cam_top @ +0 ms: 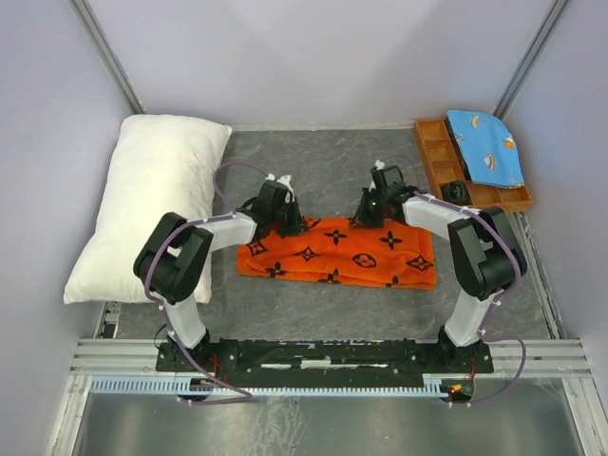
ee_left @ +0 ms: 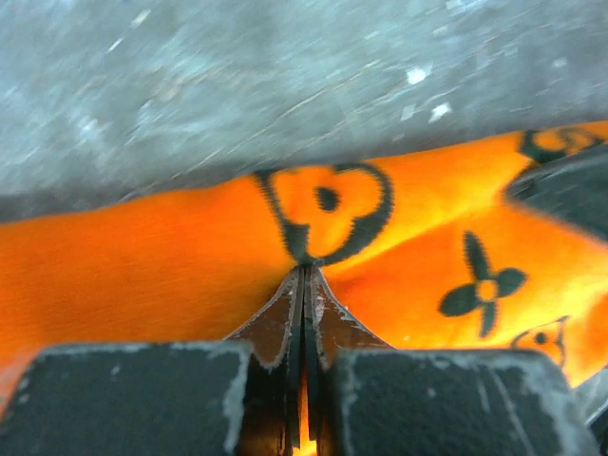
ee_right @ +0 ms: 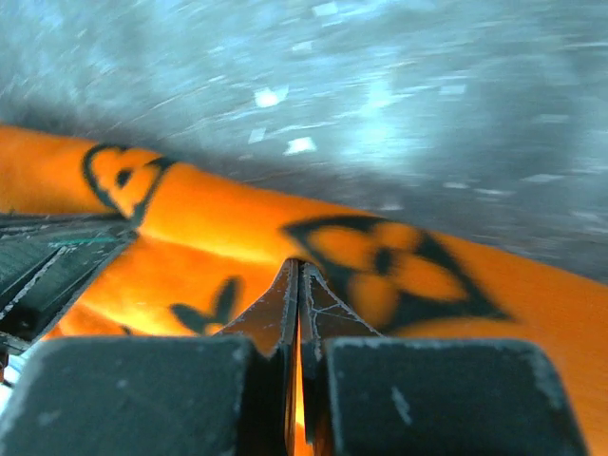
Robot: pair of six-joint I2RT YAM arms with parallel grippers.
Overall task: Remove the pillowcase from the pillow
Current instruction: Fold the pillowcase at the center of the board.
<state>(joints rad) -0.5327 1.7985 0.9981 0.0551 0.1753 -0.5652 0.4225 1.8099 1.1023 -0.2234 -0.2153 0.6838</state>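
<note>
The bare white pillow (cam_top: pixel 147 204) lies at the table's left side, apart from the pillowcase. The orange pillowcase (cam_top: pixel 342 252) with black motifs lies folded flat at mid-table. My left gripper (cam_top: pixel 285 226) sits at its back edge, left of centre, and my right gripper (cam_top: pixel 366 218) at its back edge, right of centre. In the left wrist view the left gripper (ee_left: pixel 306 271) is shut, tips pinching a crease of the pillowcase (ee_left: pixel 142 275). In the right wrist view the right gripper (ee_right: pixel 298 264) is shut the same way on the pillowcase (ee_right: pixel 218 209).
An orange compartment tray (cam_top: pixel 432 157) stands at the back right with a light-blue patterned cloth (cam_top: pixel 486 147) draped over it and a small black object (cam_top: pixel 456 192) inside. Pale walls close in the table on three sides.
</note>
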